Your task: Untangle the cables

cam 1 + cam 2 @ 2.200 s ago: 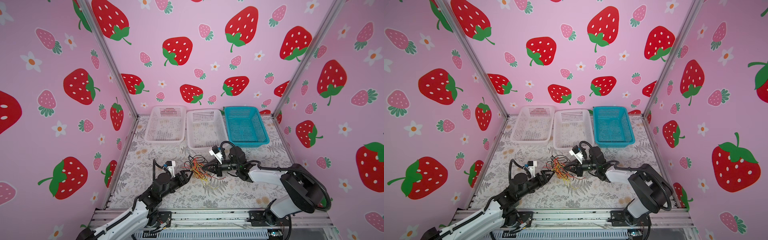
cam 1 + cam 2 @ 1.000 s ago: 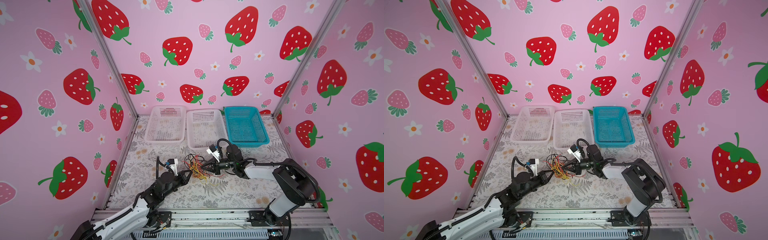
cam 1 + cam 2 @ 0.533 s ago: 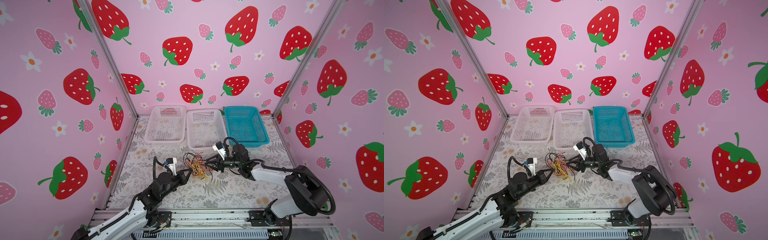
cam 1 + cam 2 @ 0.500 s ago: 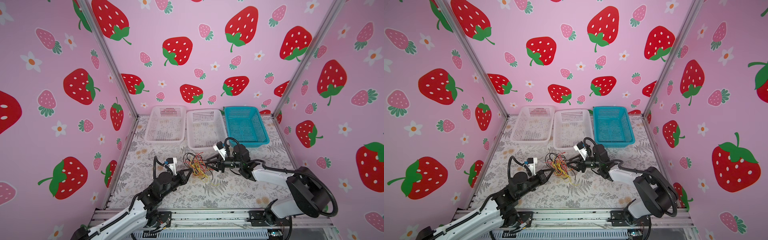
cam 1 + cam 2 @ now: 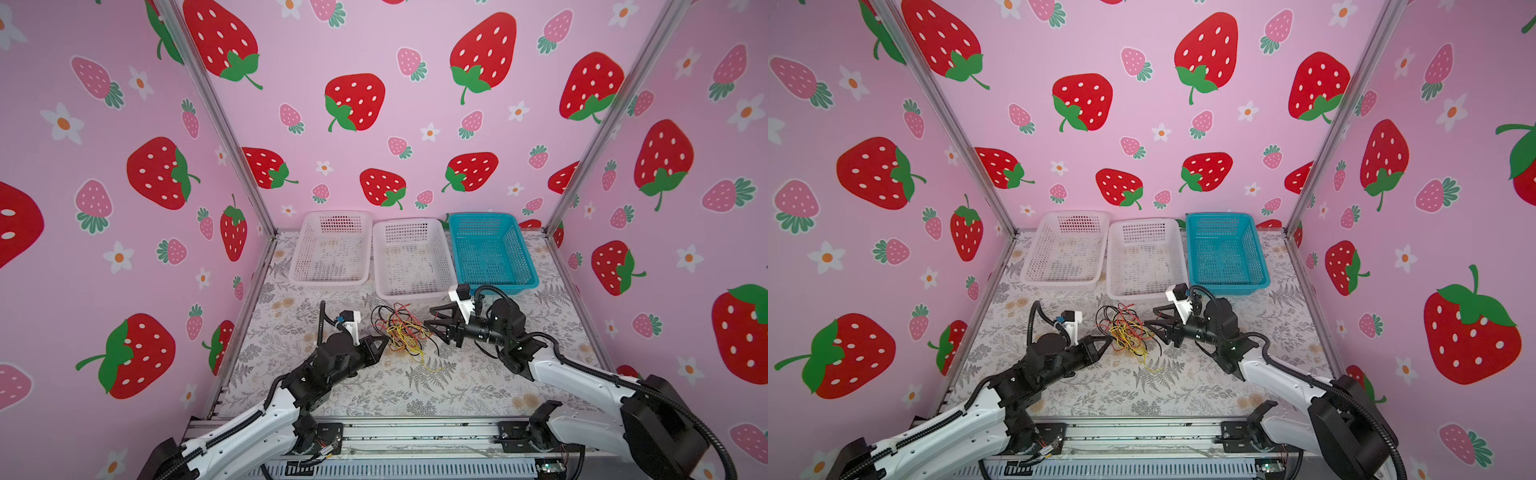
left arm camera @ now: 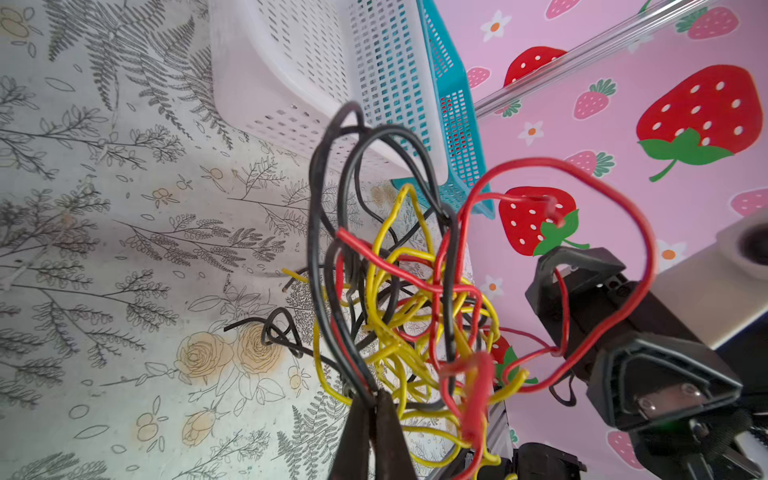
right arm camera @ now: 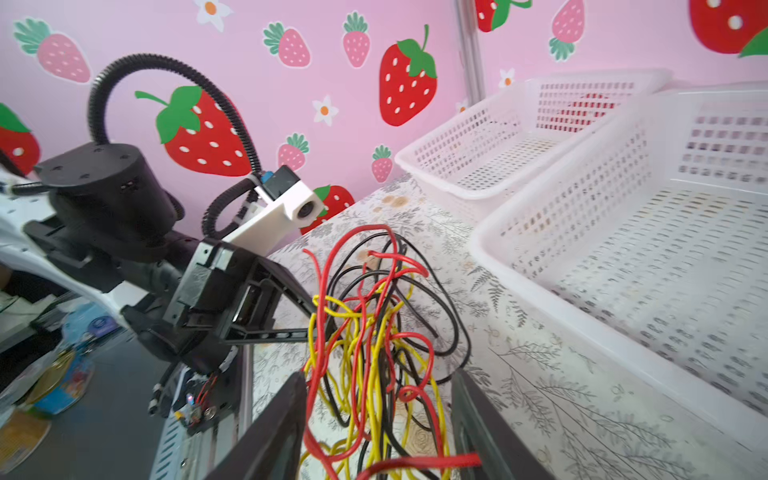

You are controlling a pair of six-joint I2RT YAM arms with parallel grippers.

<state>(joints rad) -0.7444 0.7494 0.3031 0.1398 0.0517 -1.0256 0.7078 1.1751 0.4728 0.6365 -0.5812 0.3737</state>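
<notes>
On the fern-printed floral tabletop [image 5: 374, 395] I see my left gripper [image 5: 385, 340] clamped tight on the tangled thin black, yellow and red cables [image 5: 401, 330], my right gripper [image 5: 430, 319] spread wide around them

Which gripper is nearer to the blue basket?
Right. The right gripper is by the front corner of the blue basket; the left gripper is farther, across the cables.
</notes>
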